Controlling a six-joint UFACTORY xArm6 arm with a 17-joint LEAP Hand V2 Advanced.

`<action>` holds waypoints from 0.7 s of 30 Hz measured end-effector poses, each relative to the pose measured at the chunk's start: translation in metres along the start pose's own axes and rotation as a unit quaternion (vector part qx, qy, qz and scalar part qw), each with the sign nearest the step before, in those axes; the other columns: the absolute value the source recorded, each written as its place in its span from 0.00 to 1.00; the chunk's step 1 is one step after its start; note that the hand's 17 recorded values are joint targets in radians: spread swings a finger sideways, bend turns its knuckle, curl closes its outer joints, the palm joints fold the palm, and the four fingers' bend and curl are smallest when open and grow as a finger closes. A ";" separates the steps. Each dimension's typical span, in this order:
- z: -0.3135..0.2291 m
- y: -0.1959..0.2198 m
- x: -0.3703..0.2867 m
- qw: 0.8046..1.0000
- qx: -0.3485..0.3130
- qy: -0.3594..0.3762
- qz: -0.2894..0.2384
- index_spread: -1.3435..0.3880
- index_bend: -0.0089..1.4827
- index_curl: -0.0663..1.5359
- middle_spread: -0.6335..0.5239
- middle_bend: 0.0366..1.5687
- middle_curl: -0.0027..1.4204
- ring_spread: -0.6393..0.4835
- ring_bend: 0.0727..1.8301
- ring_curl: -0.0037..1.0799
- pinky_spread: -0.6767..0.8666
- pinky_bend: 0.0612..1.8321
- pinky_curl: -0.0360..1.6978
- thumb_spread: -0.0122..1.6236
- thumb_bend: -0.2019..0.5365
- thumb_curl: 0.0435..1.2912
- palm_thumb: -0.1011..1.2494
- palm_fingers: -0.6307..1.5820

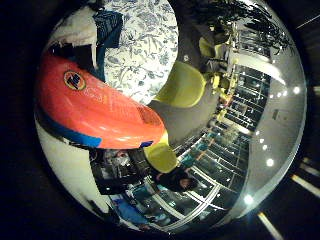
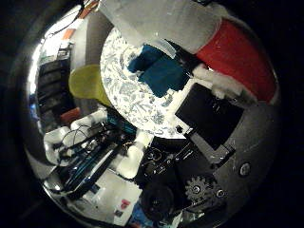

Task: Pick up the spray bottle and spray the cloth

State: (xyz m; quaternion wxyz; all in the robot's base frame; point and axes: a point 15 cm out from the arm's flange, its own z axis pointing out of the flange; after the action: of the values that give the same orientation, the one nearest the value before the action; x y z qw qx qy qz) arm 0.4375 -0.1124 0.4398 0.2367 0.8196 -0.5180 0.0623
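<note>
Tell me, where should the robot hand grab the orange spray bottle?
Probably around the wide orange middle of the spray bottle, coming from its broad rounded side. That side already sits close against the palm of the hand and fills much of the view, so it offers the most surface. The nozzle should stay free to point at the blue cloth.

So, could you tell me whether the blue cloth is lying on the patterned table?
Yes, the blue cloth lies on the round floral-patterned table.

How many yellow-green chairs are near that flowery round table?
2 clearly: one chair tucked against the table edge, another chair farther off beyond the orange spray bottle. More may be hidden.
</note>
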 end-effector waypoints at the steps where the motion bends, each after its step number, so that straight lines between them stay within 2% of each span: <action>1: -0.004 0.000 -0.001 1.000 -0.010 0.015 -0.001 0.68 0.79 0.48 0.50 0.86 0.41 0.43 0.80 0.57 0.32 0.72 0.51 0.48 0.25 0.63 0.86 0.83; 4: -0.012 -0.002 -0.009 0.999 -0.031 0.045 -0.002 0.68 0.79 0.48 0.50 0.87 0.41 0.43 0.80 0.57 0.31 0.71 0.52 0.48 0.25 0.63 0.86 0.83; 13: -0.008 -0.031 -0.030 0.996 -0.048 0.073 0.005 0.68 0.79 0.48 0.50 0.87 0.41 0.43 0.79 0.58 0.31 0.71 0.53 0.50 0.25 0.63 0.85 0.83; 21: 0.022 -0.047 -0.049 0.994 -0.081 0.070 0.001 0.68 0.79 0.48 0.49 0.87 0.41 0.43 0.79 0.58 0.31 0.70 0.54 0.50 0.25 0.63 0.85 0.83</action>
State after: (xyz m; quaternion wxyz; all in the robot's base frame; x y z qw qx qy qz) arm 0.4532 -0.0658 0.3888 0.3380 0.7910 -0.5041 0.0772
